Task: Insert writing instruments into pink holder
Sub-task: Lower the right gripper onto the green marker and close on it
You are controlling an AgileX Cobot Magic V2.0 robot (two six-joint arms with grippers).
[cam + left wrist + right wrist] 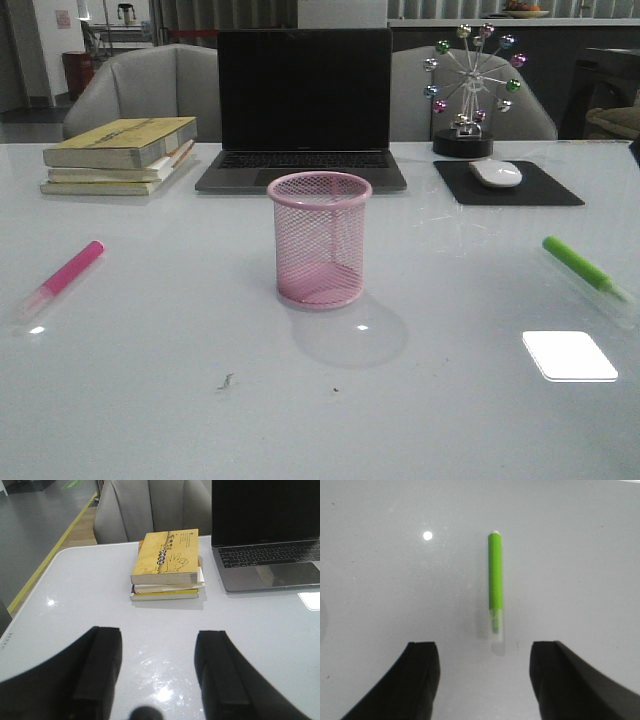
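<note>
Front view shows the pink holder [320,238] standing upright and empty at the centre of the frame, on the pale table [150,400], with the pink highlighter [64,277] lying flat at the left edge and the green highlighter [585,268] lying flat at the right edge, both well apart from the cup; neither arm shows here. Behind sit a laptop [303,105], a stack of books [122,155] at upper left, and a mouse [496,173] on a dark mat [506,184] at upper right. Left wrist view has the left gripper [157,675] spread wide with nothing between its fingers, looking toward the books and laptop; the pink marker is not in this picture, so that arm seems unaimed as yet. Right wrist view has the right gripper [482,677] likewise released and empty, the green marker lying lengthwise in the middle of the frame with its clear cap end nearest the gap between the fingers. The step in hand looks like the green pickup: lower squarely, close across the coloured barrel rather than the slick cap (a cap grip may slip), then tilt it upright before going over the rim
</note>
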